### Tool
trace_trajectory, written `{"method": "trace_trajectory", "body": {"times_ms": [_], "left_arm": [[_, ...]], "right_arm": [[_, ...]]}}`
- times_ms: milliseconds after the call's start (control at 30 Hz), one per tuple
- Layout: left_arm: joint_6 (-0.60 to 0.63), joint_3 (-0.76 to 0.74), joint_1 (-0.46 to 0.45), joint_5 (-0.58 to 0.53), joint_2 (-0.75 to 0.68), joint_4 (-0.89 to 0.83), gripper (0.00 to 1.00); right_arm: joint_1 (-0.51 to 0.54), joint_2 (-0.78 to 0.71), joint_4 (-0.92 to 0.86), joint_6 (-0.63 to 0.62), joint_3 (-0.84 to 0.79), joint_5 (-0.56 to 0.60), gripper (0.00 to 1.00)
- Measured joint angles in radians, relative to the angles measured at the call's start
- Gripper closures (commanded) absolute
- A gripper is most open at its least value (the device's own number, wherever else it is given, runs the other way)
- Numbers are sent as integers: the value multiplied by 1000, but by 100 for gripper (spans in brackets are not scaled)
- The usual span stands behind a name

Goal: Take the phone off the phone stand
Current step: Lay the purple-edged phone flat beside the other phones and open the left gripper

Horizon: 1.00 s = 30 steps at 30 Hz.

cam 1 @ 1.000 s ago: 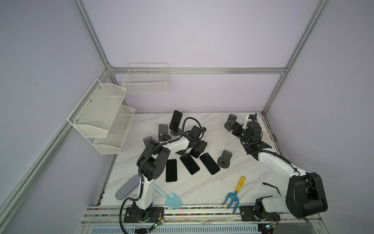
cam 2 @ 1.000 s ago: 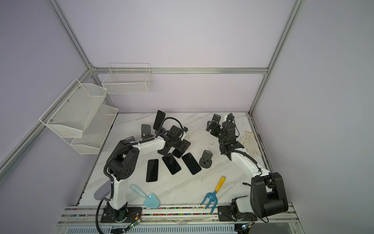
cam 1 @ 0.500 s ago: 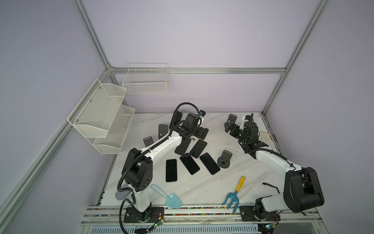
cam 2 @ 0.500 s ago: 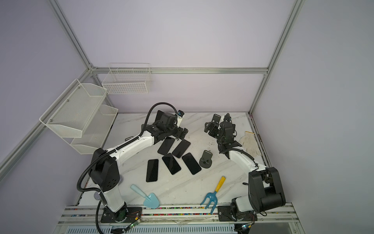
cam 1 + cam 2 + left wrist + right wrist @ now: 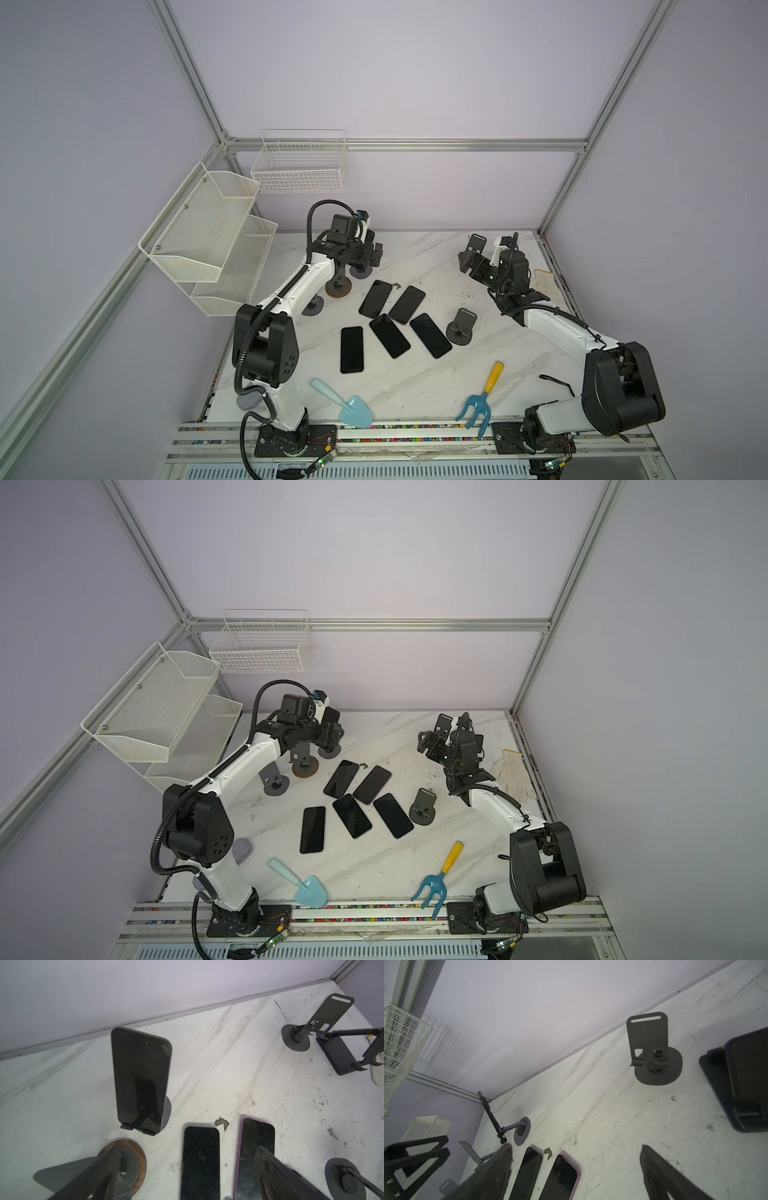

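**Swinging onto the one phone still propped up**

Clock face is laid over the white marble-pattern tabletop [image 5: 415, 386] as the top views show it, with 12 at the back wall.

- The left gripper [image 5: 374, 255] is now at about 11 o'clock. Its fingers [image 5: 99, 1174] are spread as wide as they go, with nothing between them.
- A second ago it sat low near the centre, mostly open over the flat phones. Half a second ago the fingers were already apart and the arm was reaching toward the back.
- My reading is that the previous phone has been set down and this hand is free again.
- The black glass-faced rectangular phone [image 5: 141, 1080] leans upright on a dark grey metal phone stand with a round base [image 5: 168, 1108] at 11 o'clock. It is just ahead of the left fingers and nothing touches it.
- Five dark flat phones [image 5: 390, 336] lie face up around the centre.
- The right gripper [image 5: 467, 264] is at 1 o'clock, wide open and empty, near an empty slotted grey stand [image 5: 648, 1043]. It has hardly moved over the second.
- I see no other stand holding a phone, so this is probably the last removal.
- The next move needs the fingers around the phone's long edges and a lift clear of the bottom lip. The stand looks light and may tip or drag.
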Motion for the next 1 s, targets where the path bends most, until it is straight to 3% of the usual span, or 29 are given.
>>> {"method": "trace_trajectory", "body": {"times_ms": [333, 667, 1000], "left_arm": [[22, 91, 84, 172, 114, 92, 0], [134, 150, 110, 164, 235, 110, 0], [159, 188, 114, 153, 299, 167, 0]], "right_arm": [[0, -10, -12, 1, 0, 16, 3], [4, -23, -18, 13, 0, 35, 3], [10, -23, -18, 27, 8, 49, 3]]}}
